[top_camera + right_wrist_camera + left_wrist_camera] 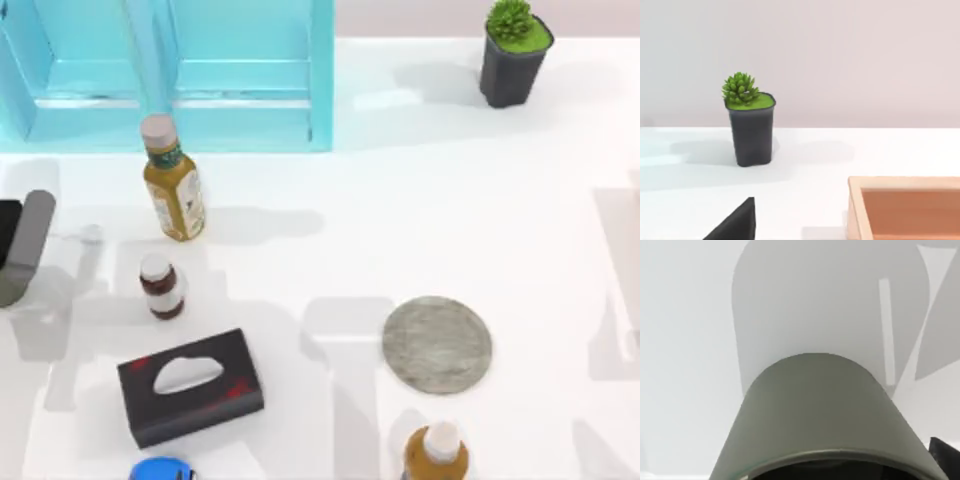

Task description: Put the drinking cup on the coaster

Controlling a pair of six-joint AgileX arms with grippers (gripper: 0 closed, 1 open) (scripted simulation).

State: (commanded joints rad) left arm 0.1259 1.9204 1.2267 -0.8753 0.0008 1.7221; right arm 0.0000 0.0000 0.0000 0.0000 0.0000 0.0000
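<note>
Nearest the left wrist camera is the drinking cup (822, 412), a plain grey cylinder seen along its length from the rim end, with the white table (685, 340) behind it. 1 dark finger (944, 457) of the left gripper (8, 232) shows right beside the cup's rim, and the gripper pinches the cup. From above, the cup (27, 245) sits at the table's far left edge, tilted rather than upright, with the black gripper against its left side. The coaster (437, 344), a flat mottled grey disc, lies bare on the table right of centre, well apart from the cup. Between them stand a small brown bottle (162, 287) and a black tissue box (190, 385), with a taller yellow bottle (173, 182) farther back, in front of a blue cabinet (180, 70). Another capped bottle (435, 455) stands just in front of the coaster, and a blue object (160, 468) peeks in at the near edge. A black plant pot (512, 62) stands at the back right; the right wrist view faces it (751, 132), with a wooden tray (905, 186) nearer. A black wedge of the right gripper (735, 225) shows there, and whether its fingers are spread or together cannot be told.
</note>
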